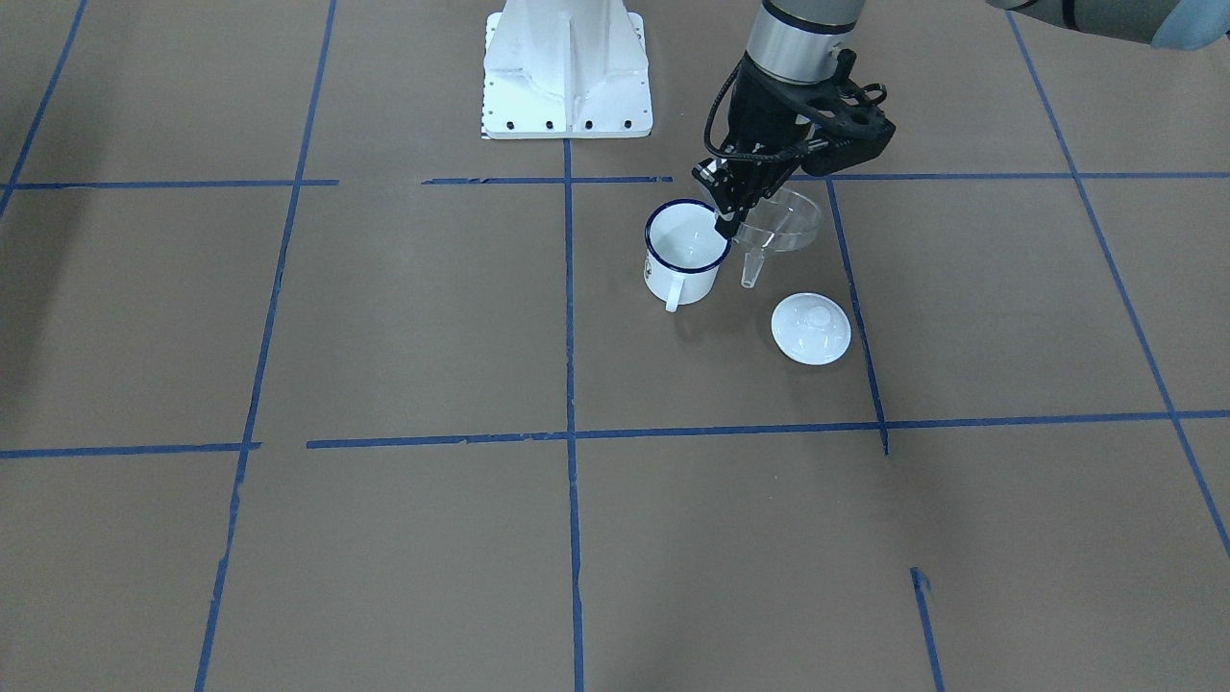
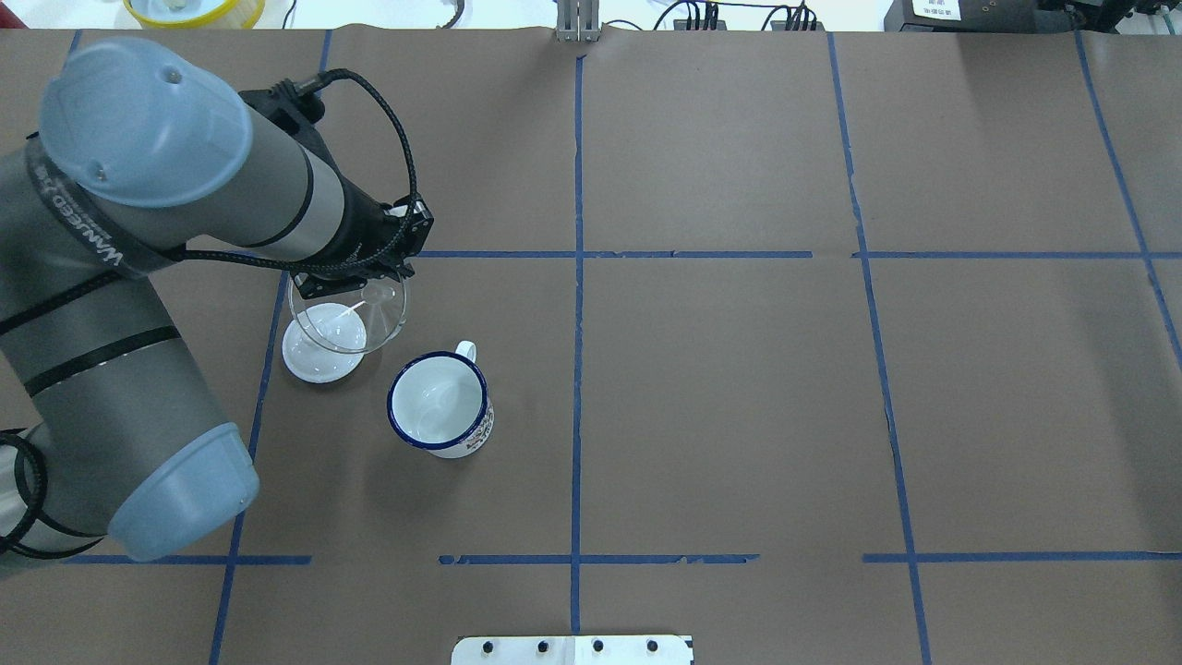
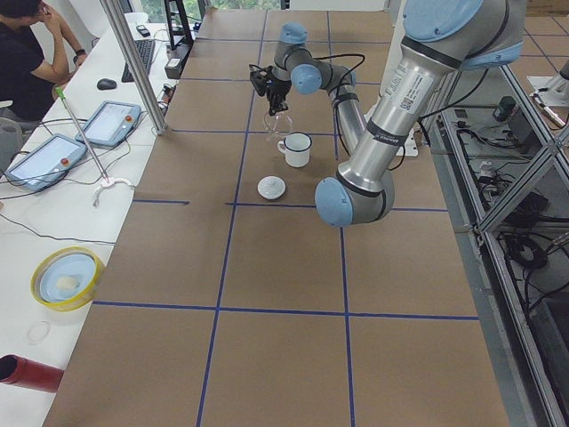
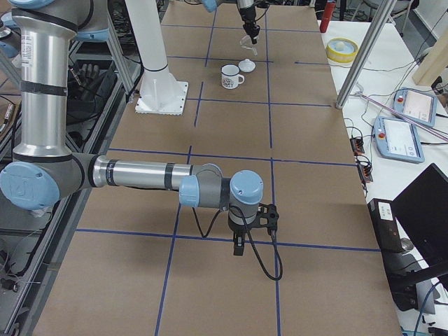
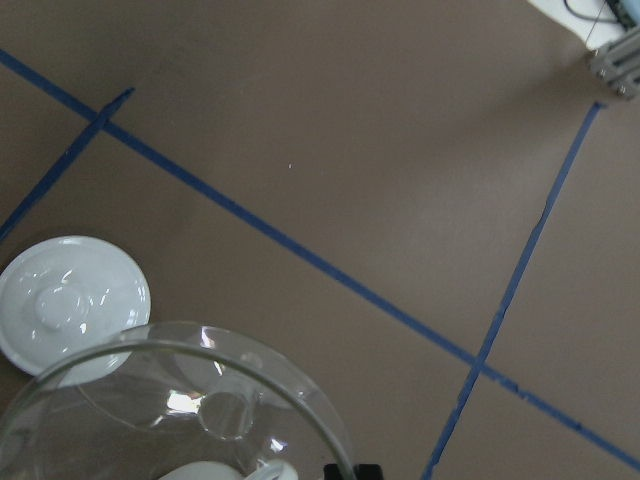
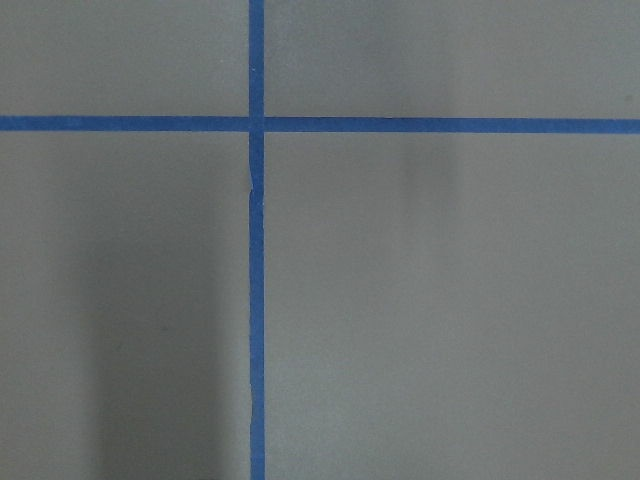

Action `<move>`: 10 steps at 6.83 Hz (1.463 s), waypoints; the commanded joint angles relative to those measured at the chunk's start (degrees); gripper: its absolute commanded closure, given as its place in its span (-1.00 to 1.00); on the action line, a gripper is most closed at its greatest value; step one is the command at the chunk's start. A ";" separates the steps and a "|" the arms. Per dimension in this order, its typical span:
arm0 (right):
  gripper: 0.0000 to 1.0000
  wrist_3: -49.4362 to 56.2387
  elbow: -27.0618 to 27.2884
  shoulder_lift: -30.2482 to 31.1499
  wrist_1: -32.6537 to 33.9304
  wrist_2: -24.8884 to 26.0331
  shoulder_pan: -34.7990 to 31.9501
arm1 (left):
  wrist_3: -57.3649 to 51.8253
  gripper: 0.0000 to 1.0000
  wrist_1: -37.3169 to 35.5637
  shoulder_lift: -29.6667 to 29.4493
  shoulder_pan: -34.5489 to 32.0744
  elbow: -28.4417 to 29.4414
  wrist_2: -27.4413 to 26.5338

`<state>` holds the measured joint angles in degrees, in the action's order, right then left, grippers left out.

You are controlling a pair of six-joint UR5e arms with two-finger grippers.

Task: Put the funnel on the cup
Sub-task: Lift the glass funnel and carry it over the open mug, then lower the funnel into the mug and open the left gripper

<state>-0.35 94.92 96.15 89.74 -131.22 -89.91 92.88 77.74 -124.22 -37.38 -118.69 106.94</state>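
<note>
Funnel (image 1: 783,223) in the grasp of the left gripper (image 1: 728,219), carried clear of the table (image 1: 404,327) with the bowl up and the spout pointing down, so its long axis is close to upright. It hangs just beside the cup (image 1: 683,252) and is not over it; in the overhead view the two rims are near but do not overlap.

Key relation: the cup stands to the robot's right of the funnel, mouth open and upward, handle turned to the far side, away from the robot's base. The near-far offset is harder to read, because the two fixed views place the raised funnel differently, but the cup probably sits slightly nearer the robot. A white lid (image 1: 810,329) lies flat on the table on the funnel's far side (it also shows through the clear bowl in the left wrist view).

Claw: the jaws are clenched to a narrow pinch on the funnel's rim, gripping the edge that faces the cup, and they touch nothing else. The fingers therefore sit between funnel and cup.

The left arm is by far the nearer one. The right gripper (image 4: 238,246) hangs well apart over bare table at the robot's right end, and it is released.

Judgement: the coming move is a short carry to the right until the spout is centred over the mouth, followed by a lowering onto the blue rim.
</note>
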 commanded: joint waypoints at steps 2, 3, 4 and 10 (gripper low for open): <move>-1.00 0.00 0.00 0.00 0.00 0.00 0.00 | -5.51 1.00 -5.23 -2.16 5.90 0.21 -0.24; -1.00 0.00 0.00 0.00 0.00 0.00 0.00 | -5.51 1.00 -5.23 -3.73 8.01 2.39 -0.50; -1.00 0.00 0.00 0.00 0.00 0.00 0.00 | -5.51 1.00 -5.15 -4.01 8.81 3.28 -0.51; -1.00 0.00 0.00 0.00 0.00 0.00 0.00 | -9.29 -1.00 -3.74 -6.39 9.52 10.68 -1.46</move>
<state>-0.35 94.92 96.15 89.74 -131.22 -89.91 83.67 73.77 -130.82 -27.85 -108.23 106.08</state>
